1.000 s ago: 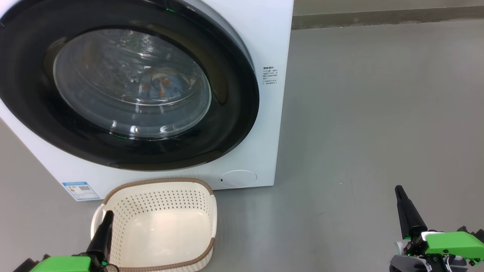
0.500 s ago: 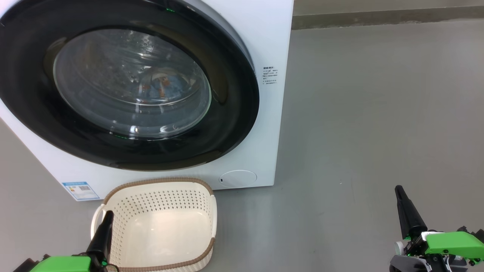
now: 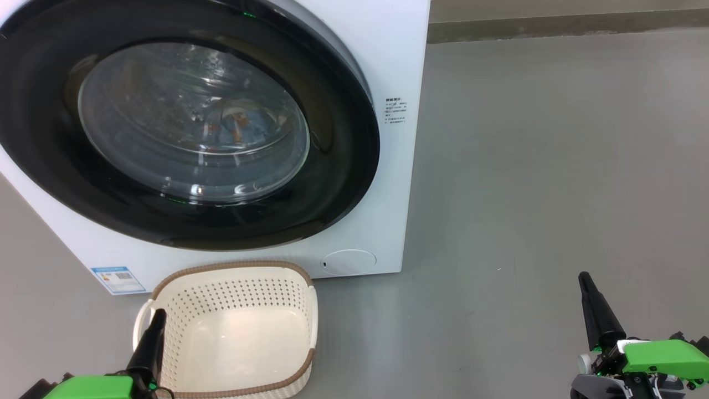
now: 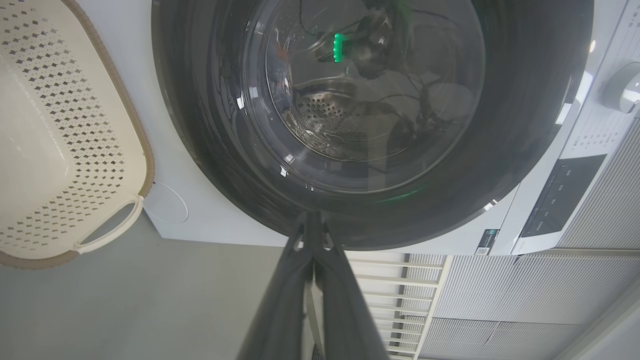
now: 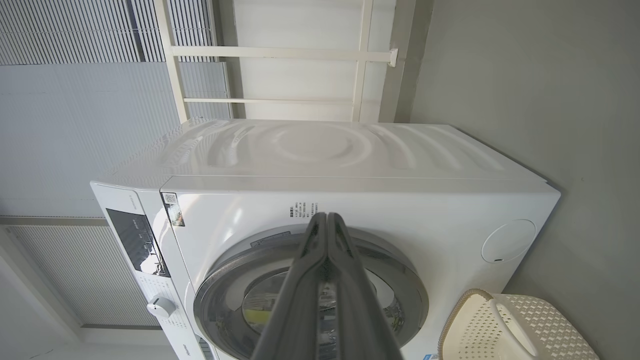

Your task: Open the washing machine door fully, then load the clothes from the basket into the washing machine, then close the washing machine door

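Washing machine (image 3: pixel 400 194): white box on the grey floor (image 3: pixel 554 166); its front faces the robot; a small blue label (image 3: pixel 118 280) sits at the front's lower left and a round flap (image 3: pixel 349 261) at its lower right
Door (image 3: pixel 346 166): seated flat in the machine's front, closed; the black rim rings a clear glass bowl; being round, it has no long axis; in the right wrist view it lies flush in the panel (image 5: pixel 400 280)
Clothes (image 3: pixel 239 123): inside the drum, seen through the glass as a blue and orange patch with a pale part; their shape and lie cannot be told
Basket (image 3: pixel 232 265): on the floor just in front of the machine, under the door's lower edge, mouth up; white handles sit at its left and right ends in the head view, so its long side seems to run along the machine's front
Left gripper (image 3: pixel 159 317): raised well above the basket, overlapping its left side in the head view, fingers pointing up towards the machine; it does not touch the basket; in its wrist view the tips (image 4: pixel 312 216) press together with nothing between them
Right gripper (image 3: pixel 584 280): over bare floor, well apart from the machine and basket, fingers pointing the same way; in its wrist view the tips (image 5: pixel 326 216) meet, holding nothing
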Available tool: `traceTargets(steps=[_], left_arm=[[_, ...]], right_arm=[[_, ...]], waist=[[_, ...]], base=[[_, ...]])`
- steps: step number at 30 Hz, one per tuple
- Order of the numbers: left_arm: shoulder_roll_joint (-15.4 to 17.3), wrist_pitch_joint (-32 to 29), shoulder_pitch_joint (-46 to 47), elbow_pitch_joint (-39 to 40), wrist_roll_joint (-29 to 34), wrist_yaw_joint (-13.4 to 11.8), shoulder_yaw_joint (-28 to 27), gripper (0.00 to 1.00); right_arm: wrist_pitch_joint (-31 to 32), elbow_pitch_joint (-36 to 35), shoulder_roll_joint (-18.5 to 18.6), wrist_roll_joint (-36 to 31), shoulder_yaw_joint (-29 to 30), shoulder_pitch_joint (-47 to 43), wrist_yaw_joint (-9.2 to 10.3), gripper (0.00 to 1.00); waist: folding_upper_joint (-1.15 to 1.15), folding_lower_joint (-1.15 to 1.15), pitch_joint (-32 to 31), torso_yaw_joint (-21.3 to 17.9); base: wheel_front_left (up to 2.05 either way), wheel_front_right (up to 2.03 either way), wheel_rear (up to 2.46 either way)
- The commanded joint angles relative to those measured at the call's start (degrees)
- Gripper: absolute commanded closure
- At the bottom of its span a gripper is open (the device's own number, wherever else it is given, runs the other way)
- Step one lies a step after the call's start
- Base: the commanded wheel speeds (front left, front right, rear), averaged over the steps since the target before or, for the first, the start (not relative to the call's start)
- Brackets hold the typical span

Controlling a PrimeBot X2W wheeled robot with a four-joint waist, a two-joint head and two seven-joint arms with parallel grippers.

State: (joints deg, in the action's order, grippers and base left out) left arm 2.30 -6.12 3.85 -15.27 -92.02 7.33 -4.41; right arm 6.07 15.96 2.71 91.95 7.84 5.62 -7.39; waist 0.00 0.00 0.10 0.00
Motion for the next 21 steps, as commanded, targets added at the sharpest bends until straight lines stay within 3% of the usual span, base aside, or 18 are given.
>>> traceTargets(steps=[1,21], left_arm=[[0.7,-0.3,2.5,1.0,-0.2,0.2,-2.0,1.00],[0.7,-0.3,2.5,1.0,-0.2,0.2,-2.0,1.00]], right_arm=[[0.5,-1.8,0.2,0.2,-1.3,0.8,-0.10,1.00],[0.5,-1.8,0.2,0.2,-1.3,0.8,-0.10,1.00]], waist=[[0.00,0.00,0.0,0.0],[0.00,0.00,0.0,0.0]], base=[[0.00,0.00,0.00],[0.00,0.00,0.00]])
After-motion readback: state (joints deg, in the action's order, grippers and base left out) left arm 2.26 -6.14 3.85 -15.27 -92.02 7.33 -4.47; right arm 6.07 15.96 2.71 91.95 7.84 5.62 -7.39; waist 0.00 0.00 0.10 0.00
